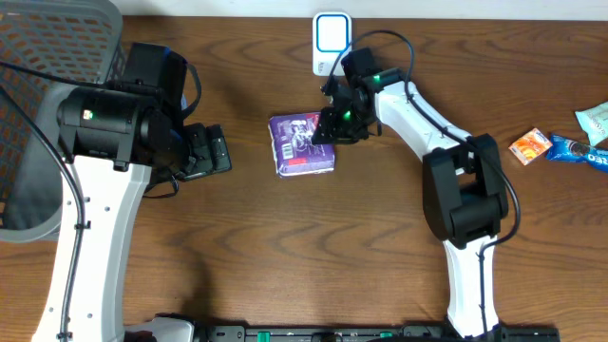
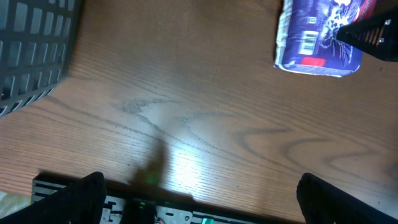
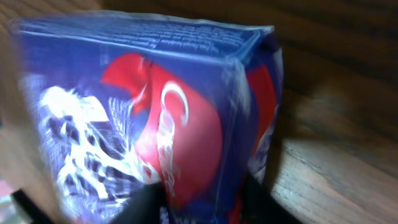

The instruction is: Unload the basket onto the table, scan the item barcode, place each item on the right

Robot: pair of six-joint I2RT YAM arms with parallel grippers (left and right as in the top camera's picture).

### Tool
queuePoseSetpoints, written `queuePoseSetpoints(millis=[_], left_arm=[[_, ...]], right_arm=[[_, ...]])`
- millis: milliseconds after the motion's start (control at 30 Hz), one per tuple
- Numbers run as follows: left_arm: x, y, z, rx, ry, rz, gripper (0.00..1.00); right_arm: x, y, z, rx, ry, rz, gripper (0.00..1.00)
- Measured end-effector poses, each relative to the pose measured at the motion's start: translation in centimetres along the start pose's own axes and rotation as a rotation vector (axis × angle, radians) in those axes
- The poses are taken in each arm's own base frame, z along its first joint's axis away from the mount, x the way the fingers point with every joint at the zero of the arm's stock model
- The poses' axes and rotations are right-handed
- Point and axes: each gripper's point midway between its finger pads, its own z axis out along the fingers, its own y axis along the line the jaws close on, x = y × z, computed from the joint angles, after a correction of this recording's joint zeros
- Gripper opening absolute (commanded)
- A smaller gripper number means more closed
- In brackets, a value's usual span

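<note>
Dark brown wood-grain table (image 1: 247,247) below me, with a soft glare on the planks in my left wrist view. A grey mesh plastic basket (image 1: 47,57) sits at the far left corner. A white rounded device with a pale blue window (image 1: 331,38) stands at the far edge, centre. Off to my right are three snacks close together: a small orange packet (image 1: 528,146), a blue biscuit wrapper (image 1: 578,150) and a teal pouch (image 1: 594,119).

The purple-blue plastic-wrapped pack (image 1: 302,142) lies flat mid-table, just in front of the white device. My right claw (image 1: 321,131) is on its far right corner, pinching it. My left claw (image 1: 226,150) is spread wide over bare wood, left of the pack and apart from it.

From above, the pack's print is tiny. My left wrist view shows more: a black-and-white barcode (image 2: 308,42) facing up, with a red label beside it. My right wrist view is a close blur of red swirl and white print on blue wrap, with dark fingers (image 3: 146,205) either side.
</note>
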Motion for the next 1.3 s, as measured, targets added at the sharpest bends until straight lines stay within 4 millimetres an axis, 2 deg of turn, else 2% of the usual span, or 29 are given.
queuePoseSetpoints(millis=[167, 267, 400, 467, 500, 600, 700, 767, 867, 1000, 1133, 1200, 1300], left_arm=[[0.0, 0.0, 0.0, 0.0, 0.0, 0.0, 0.98], [0.0, 0.0, 0.0, 0.0, 0.0, 0.0, 0.98], [0.0, 0.0, 0.0, 0.0, 0.0, 0.0, 0.98], [0.0, 0.0, 0.0, 0.0, 0.0, 0.0, 0.98], [0.0, 0.0, 0.0, 0.0, 0.0, 0.0, 0.98], [0.0, 0.0, 0.0, 0.0, 0.0, 0.0, 0.98], [0.0, 0.0, 0.0, 0.0, 0.0, 0.0, 0.98], [0.0, 0.0, 0.0, 0.0, 0.0, 0.0, 0.98], [0.0, 0.0, 0.0, 0.0, 0.0, 0.0, 0.98], [0.0, 0.0, 0.0, 0.0, 0.0, 0.0, 0.98], [0.0, 0.0, 0.0, 0.0, 0.0, 0.0, 0.98], [0.0, 0.0, 0.0, 0.0, 0.0, 0.0, 0.98], [0.0, 0.0, 0.0, 0.0, 0.0, 0.0, 0.98]], right_arm=[[0.4, -0.5, -0.2, 0.0, 0.022, 0.033, 0.01], [0.9, -1.1, -0.6, 0.058, 0.033, 0.043, 0.01], [1.2, -3.0, -2.9, 0.247, -0.001, 0.043, 0.01], [1.0, -4.5, -5.3, 0.398, -0.051, 0.057, 0.01], [0.7, -5.4, -7.5, 0.502, -0.103, 0.066, 0.01], [0.3, -6.6, -13.0, 0.728, -0.226, 0.078, 0.01], [0.3, -7.2, -16.9, 0.912, -0.313, 0.078, 0.01], [0.3, -7.9, -19.0, 1.054, -0.359, 0.077, 0.01], [0.0, -9.1, -20.7, 1.221, -0.395, 0.073, 0.02], [-0.2, -11.2, -20.3, 1.372, -0.364, 0.058, 0.07], [-0.1, -13.0, -17.9, 1.463, -0.289, 0.023, 0.11], [-0.1, -13.1, -16.9, 1.478, -0.271, 0.003, 0.12], [-0.1, -11.2, -14.9, 1.45, -0.278, -0.05, 0.14]])
